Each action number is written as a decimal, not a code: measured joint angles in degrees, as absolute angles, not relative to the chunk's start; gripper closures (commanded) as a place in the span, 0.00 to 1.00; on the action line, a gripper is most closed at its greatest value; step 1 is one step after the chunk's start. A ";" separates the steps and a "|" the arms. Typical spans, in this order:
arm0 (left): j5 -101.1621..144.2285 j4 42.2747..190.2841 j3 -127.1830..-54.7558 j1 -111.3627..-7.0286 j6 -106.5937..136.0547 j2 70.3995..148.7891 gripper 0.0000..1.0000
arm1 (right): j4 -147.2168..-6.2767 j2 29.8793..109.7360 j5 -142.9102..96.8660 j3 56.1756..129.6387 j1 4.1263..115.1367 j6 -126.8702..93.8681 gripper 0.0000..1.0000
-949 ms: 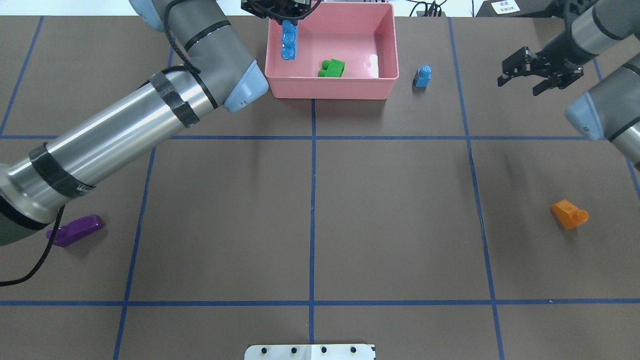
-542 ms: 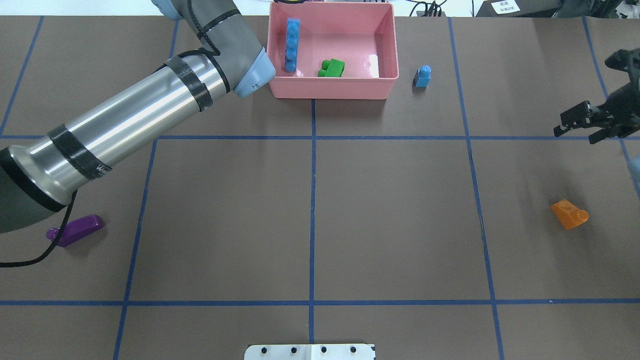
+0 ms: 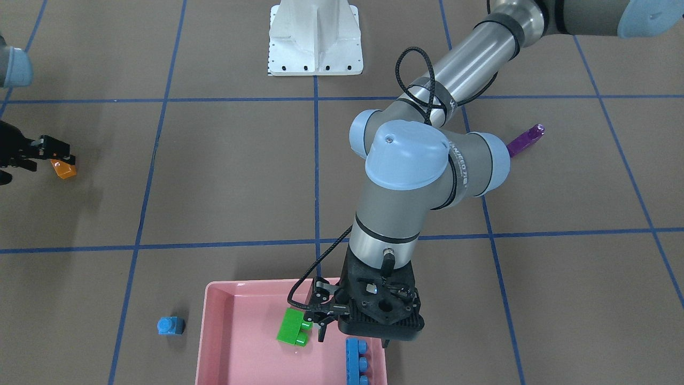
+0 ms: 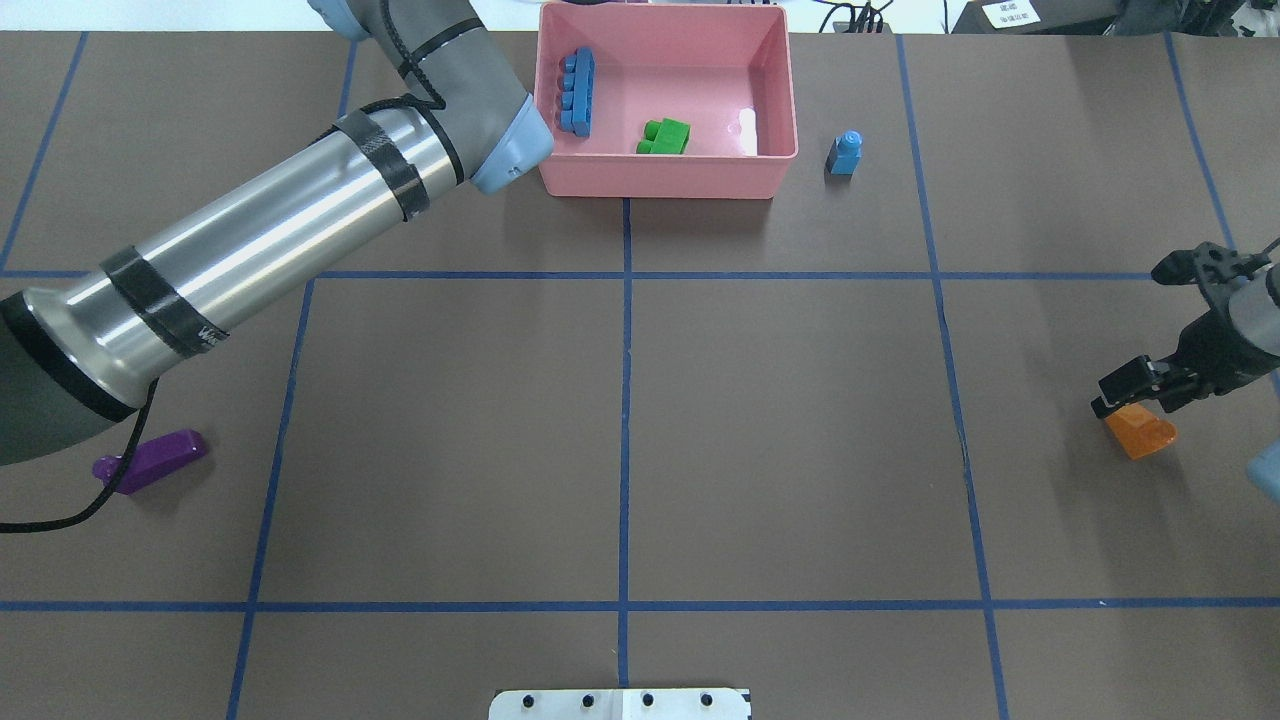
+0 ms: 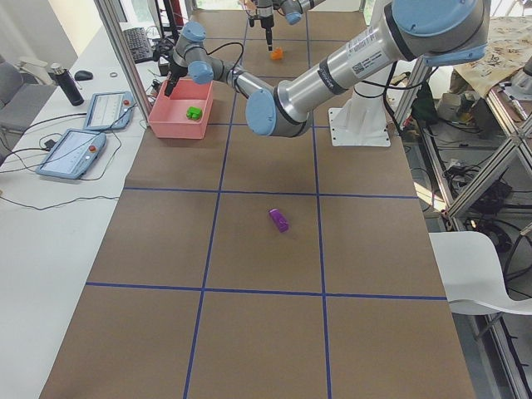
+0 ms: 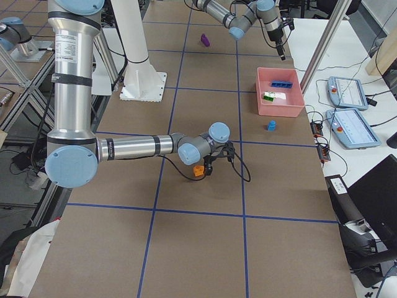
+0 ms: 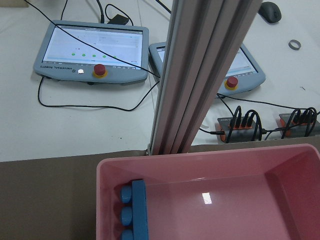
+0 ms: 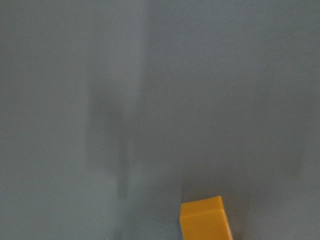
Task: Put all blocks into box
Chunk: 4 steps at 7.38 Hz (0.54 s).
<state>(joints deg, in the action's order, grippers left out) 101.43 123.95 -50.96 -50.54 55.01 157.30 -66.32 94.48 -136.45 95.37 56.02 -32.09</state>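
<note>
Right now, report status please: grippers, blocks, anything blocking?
Left gripper open, empty, over pink box. Right gripper open, low over orange wedge brick. In box: long blue brick, green brick; outside: purple brick, single-stud blue brick. Nothing blocking seen.

Brown table (image 4: 780, 420) gridded with blue tape lines (image 4: 625, 400); pink box (image 4: 660, 180) sits at the far edge, about centre; tiny blue single-stud brick (image 4: 845, 154) stands upright near the box's right side, not touching; orange wedge (image 4: 1142, 436) lies near the right edge, mid-depth; purple brick (image 4: 150, 461) lies near the left edge, well apart from the rest; white metal base (image 4: 620, 704) at the near edge, centre.
</note>
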 measured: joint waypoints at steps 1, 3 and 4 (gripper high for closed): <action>101.43 123.93 -51.00 -50.54 55.04 157.29 0.00 | -66.34 95.18 -134.81 95.62 54.26 -29.40 0.09; 101.43 123.90 -51.25 -50.50 55.18 157.31 0.00 | -66.35 96.78 -133.77 96.13 53.69 -25.64 0.93; 101.43 123.87 -51.35 -50.40 55.21 157.30 0.00 | -66.36 97.70 -133.76 96.51 53.90 -24.63 1.00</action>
